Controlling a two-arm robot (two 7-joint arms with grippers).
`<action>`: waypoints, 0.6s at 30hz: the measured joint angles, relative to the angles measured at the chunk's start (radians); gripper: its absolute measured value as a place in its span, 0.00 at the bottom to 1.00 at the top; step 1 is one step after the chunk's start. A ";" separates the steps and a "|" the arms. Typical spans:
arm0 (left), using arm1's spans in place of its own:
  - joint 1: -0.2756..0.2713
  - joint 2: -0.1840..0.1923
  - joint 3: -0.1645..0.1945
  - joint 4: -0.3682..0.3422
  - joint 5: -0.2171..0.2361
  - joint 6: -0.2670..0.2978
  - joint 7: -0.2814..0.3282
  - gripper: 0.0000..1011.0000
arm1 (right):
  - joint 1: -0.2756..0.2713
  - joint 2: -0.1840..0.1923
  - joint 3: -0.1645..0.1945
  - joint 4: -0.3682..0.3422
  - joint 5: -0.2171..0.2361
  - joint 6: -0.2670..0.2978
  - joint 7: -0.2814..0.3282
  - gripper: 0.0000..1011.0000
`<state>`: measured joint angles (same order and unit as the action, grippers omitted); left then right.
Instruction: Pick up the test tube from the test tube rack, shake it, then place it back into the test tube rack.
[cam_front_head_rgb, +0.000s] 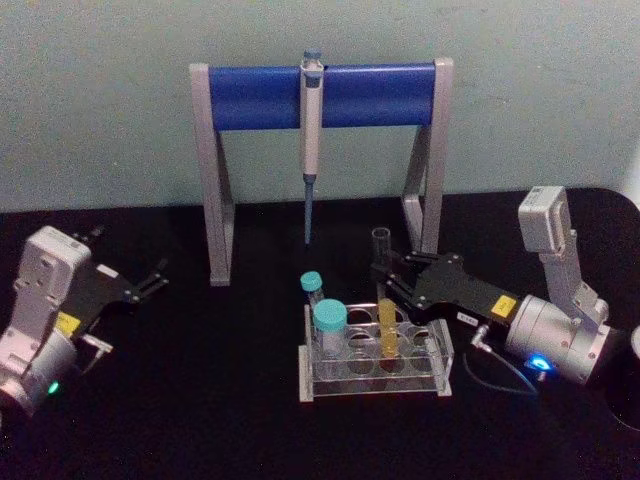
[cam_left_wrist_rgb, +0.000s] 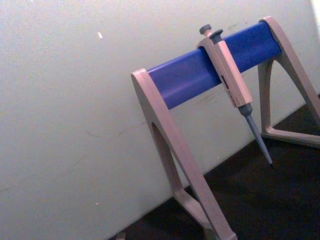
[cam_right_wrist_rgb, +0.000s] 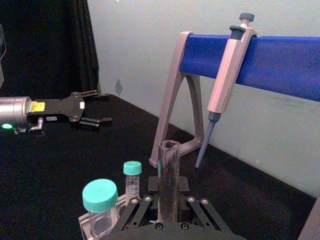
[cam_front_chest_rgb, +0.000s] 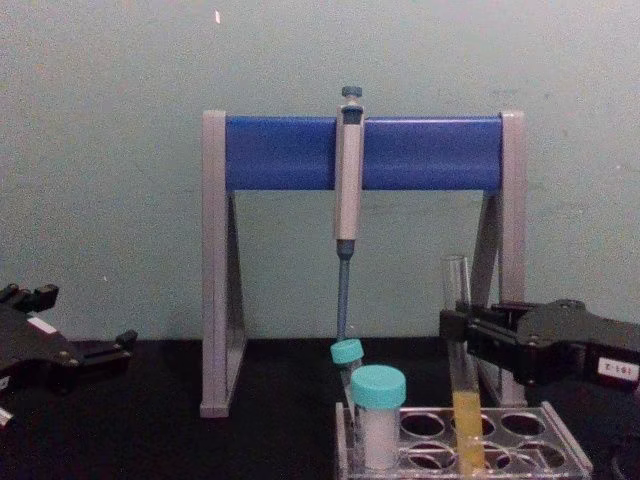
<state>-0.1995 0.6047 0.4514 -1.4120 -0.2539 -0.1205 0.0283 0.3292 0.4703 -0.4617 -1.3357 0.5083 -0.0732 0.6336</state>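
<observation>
while the right pincer (cam_front_head_rgb: 390, 283) pinches the test tube (cam_front_head_rgb: 382, 250) at about mid-height, the tube's lower end with its yellow-orange liquid sits in a hole of the test tube rack (cam_front_head_rgb: 440, 372), which stands right of the worktop's middle, toward the front edge. the left pincer (cam_front_head_rgb: 158, 278) rests with its fingers spread near the left edge, well apart from the work. risks noted as follows. first, the tube is uncapped: a vigorous or tilted shake could throw liquid over the rim onto the worktop or the pincer. second, the hold is on smooth glass: too light a squeeze and the tube may slide down or swing during shaking; too hard and the glass may crack. third, the rack looks light: if the lift is not straight along the tube's axis, the round bottom may catch the hole's rim and drag or tip the rack, upsetting the wide teal-capped vial (cam_front_head_rgb: 329, 325) and the slim teal-capped tube (cam_front_head_rgb: 312, 290) standing in it to the left. fourth, the pipette (cam_front_head_rgb: 311, 130) hangs from the stand (cam_front_head_rgb: 215, 180) behind the rack, so a shake carried toward the back edge could strike its tip or the stand's right leg. finally, on return, a small misalignment could set the tube's bottom on the top plate rather than in a hole.
</observation>
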 joint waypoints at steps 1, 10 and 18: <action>0.000 0.000 0.000 0.000 0.000 0.000 0.000 0.99 | 0.000 0.000 0.000 0.000 0.000 0.000 -0.001 0.23; 0.000 0.000 0.000 0.000 0.000 0.000 0.000 0.99 | -0.002 0.002 0.001 -0.005 -0.004 0.003 -0.006 0.23; 0.000 0.000 0.000 0.000 0.000 0.000 0.000 0.99 | -0.002 0.002 0.002 -0.005 -0.004 0.003 -0.006 0.23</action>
<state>-0.1995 0.6047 0.4514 -1.4120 -0.2540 -0.1205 0.0283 0.3269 0.4723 -0.4599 -1.3406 0.5041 -0.0702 0.6277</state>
